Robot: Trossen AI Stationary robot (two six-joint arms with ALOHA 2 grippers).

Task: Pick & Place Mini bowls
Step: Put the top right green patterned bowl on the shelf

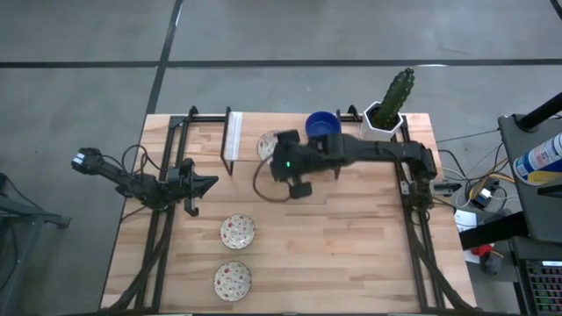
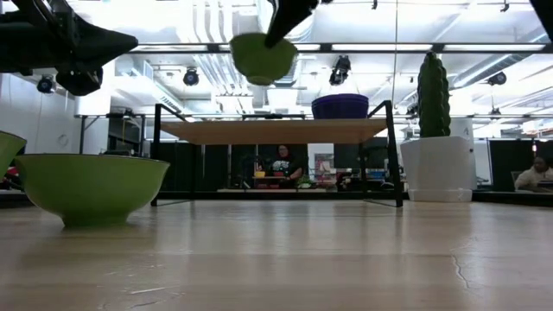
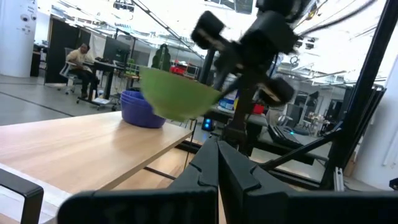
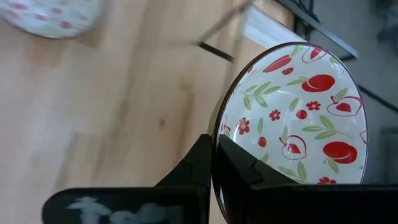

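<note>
The right gripper (image 4: 214, 168) grips a patterned mini bowl (image 4: 292, 112) aloft, upper centre; the left gripper (image 1: 204, 185) idles closed.

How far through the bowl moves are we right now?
Two patterned bowls already sit on the table's near left part. The right gripper holds a third patterned bowl lifted off the table. The blue bowls are still stacked at the far edge beside the cactus pot. The left gripper waits at the left.

Grey concrete floor (image 1: 79, 88) surrounds the wooden tabletop (image 1: 351, 237). Ceiling light strips (image 2: 484, 47) illuminate an open workshop; desks (image 2: 285, 183) stand behind.
</note>
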